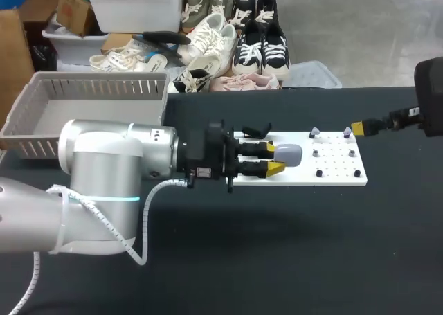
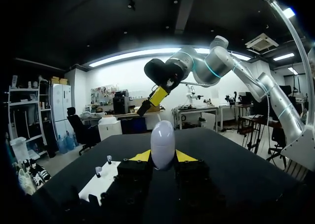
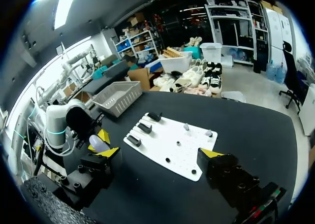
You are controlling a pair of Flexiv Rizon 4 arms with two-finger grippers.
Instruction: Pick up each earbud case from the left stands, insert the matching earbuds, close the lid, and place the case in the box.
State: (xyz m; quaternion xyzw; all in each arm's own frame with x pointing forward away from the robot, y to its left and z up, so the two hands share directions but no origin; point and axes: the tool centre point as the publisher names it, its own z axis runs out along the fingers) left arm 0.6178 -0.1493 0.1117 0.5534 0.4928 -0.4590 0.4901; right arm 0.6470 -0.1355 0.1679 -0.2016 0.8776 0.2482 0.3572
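Lavender-grey case (image 1: 291, 155) is clamped in the left jaws at the centre of the head view, over the left part of the white board (image 1: 339, 175). It is held clear of the board. In the left wrist view the case (image 2: 162, 145) stands on end between the yellow tips (image 2: 141, 156). Both tips touch it low on its sides, and most of the shell pokes out ahead of the grip. No lid seam shows, so I read it as shut.

Right jaws are wide with nothing between them (right wrist view). In the head view they hang at the right edge, near the board's upper right corner and close to two small pale earbuds (image 1: 315, 131) on pegs.

Basket (image 1: 41, 131) is upper left, well apart from the case. Black stands (image 3: 144, 128) sit on the board's end towards the left arm.

Risks, as judged:
- The shell is smooth and round and the grip is low, so it may pivot or squirt out when the lid is pushed or a bud is pressed in.
- The lid looks closed, so buds will jam against it unless it is opened first.
- The buds are tiny, and a slightly off approach could knock one off its peg onto the bench (image 1: 277, 259).
- Both arms must meet over the board, so the jaws could clash.
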